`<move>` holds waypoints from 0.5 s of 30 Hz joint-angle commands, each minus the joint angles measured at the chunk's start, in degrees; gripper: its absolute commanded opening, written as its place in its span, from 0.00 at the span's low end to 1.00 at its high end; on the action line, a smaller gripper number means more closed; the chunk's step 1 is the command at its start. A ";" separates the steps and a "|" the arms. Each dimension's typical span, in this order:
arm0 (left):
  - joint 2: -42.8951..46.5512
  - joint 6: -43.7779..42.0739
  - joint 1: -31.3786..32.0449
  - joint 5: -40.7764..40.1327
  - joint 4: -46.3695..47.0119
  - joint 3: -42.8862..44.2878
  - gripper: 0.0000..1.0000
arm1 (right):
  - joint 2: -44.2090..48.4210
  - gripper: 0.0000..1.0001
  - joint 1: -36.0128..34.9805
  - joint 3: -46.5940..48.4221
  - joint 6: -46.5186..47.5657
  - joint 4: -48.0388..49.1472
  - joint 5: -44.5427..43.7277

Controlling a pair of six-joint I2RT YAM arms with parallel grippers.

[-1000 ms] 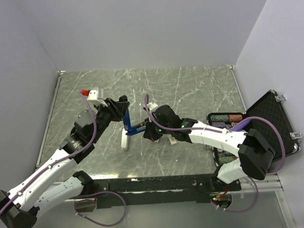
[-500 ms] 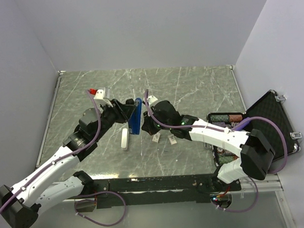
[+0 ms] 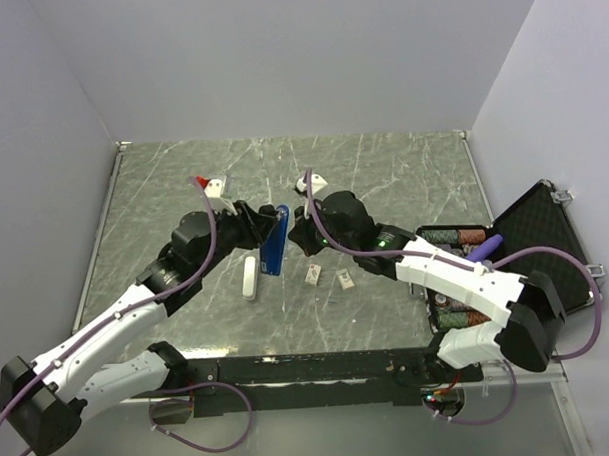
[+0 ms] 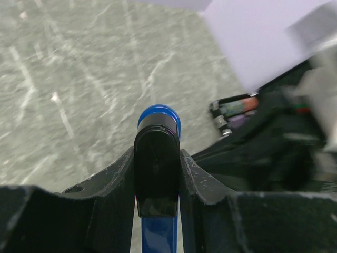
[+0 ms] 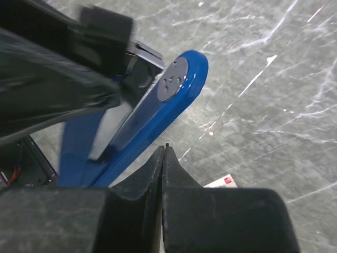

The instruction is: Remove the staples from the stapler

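Now the left arm stretches from lower left to mid-frame, with the left gripper (image 4: 157,161) clamped on the stapler (image 3: 273,244), which is held tilted off the table (image 3: 403,175). The right arm reaches in from lower right. The right gripper (image 5: 165,155) is pinched closed on nothing, just beside the stapler. Grey marbled tabletop, pale bar (image 3: 249,277) under the stapler, open black case (image 3: 545,242) at the right edge, plain pale walls.

White-shelled arms (image 3: 108,330), black joints, purple cables (image 3: 596,303), matte black fingers (image 4: 208,184), small green light (image 3: 382,242).
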State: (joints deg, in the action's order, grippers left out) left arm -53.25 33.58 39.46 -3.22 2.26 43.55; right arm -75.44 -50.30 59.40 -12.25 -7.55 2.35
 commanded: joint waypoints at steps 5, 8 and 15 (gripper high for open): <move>-8.16 -7.38 0.00 -12.85 -4.28 10.67 0.01 | 6.18 0.00 0.47 -0.85 1.62 -1.59 -4.46; -11.95 -8.80 -0.09 -16.45 -3.14 11.55 0.01 | 7.50 0.00 0.65 -2.61 1.53 -2.46 -4.98; -21.88 -11.69 -3.33 -20.77 -6.57 18.49 0.01 | 10.13 0.00 0.82 -6.39 0.48 -2.30 -4.55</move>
State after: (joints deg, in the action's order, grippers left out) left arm -72.69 24.82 38.28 -19.40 -5.91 55.94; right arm -67.68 -49.82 54.68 -11.27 -10.15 -1.56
